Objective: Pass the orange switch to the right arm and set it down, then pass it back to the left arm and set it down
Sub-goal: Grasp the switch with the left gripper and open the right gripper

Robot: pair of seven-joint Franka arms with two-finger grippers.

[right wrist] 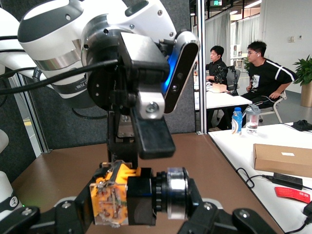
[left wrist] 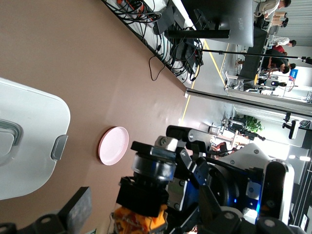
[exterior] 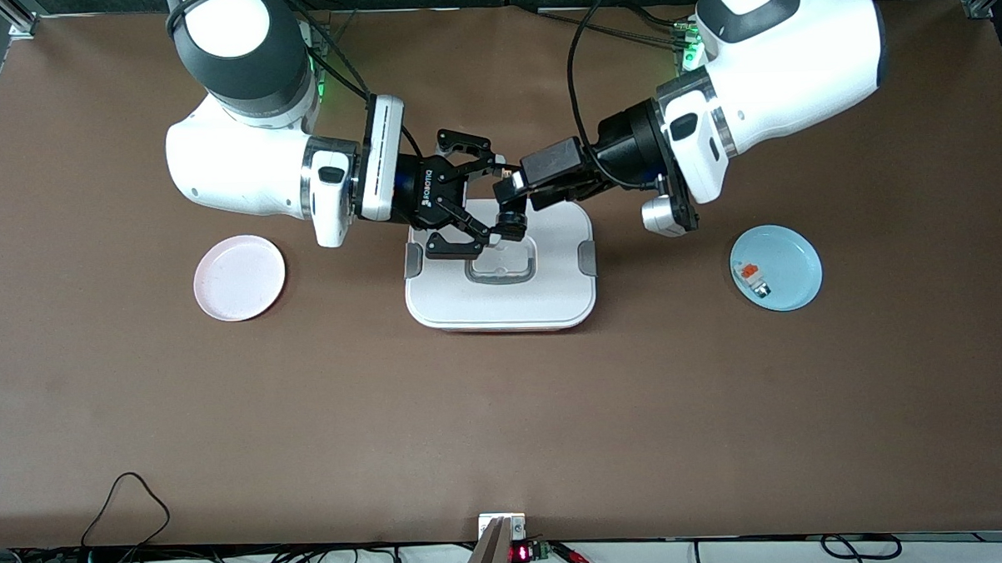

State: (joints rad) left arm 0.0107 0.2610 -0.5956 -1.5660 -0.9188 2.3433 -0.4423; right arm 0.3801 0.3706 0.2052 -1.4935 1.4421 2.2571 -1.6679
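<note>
Two grippers meet over the box (exterior: pixel 502 302), where we see the right gripper (exterior: pixel 475 201) clamped on the orange switch (right wrist: pixel 127 195), while the left gripper (exterior: pixel 508 191), fingers spread just clear of it, flanks the switch's orange end

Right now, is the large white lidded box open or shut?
Shut: the large white lidded box has its lid flat, grey side latches against its ends.

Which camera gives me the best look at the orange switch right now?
The right wrist view: the orange switch fills the foreground, orange body and cylindrical end plain. The left wrist view shows it partly at the frame's edge; the front view shows only its dark end over the box.
</note>
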